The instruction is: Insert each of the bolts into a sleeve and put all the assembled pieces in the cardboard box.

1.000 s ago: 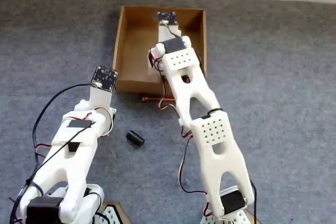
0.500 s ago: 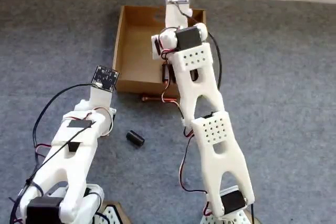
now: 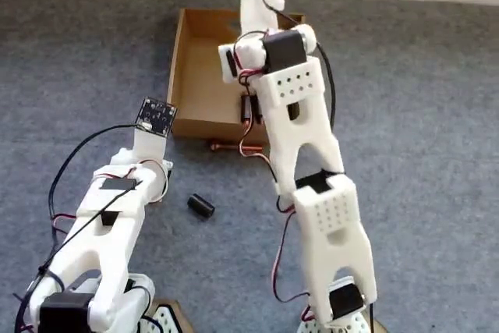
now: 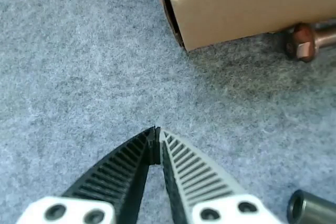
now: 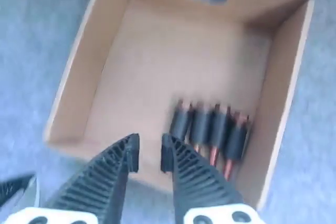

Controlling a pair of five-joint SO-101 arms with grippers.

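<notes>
So, cardboard box [image 3: 204, 76]: brown, square and open-topped, with smooth flat walls and an oval hand-slot cut in one wall; it sits on the bench
bench [image 3: 405, 115]: covered in grey, fuzzy, felt-like carpet
assembled pieces [image 5: 210, 127]: four in a row on the box floor beside one side wall, packed side by side; each is a matte black tube with a coppery rod poking out of one end
bolt [image 4: 302, 40]: copper-coloured metal with a six-sided head and slim shank, lying on the carpet just outside the box's near wall
sleeve [image 3: 200, 206]: short, black, hollow cylinder on its side on the carpet, between the two arms and apart from the bolt
left jaws: black, ribbed, tapering wedges, tips pressed together with nothing between them, low over bare carpet near a corner of the box
right jaws: the same ribbed black wedges, tips slightly apart and holding nothing, raised over the box
arms [image 3: 117, 208]: white plastic shells, some panels perforated with round holes
</notes>
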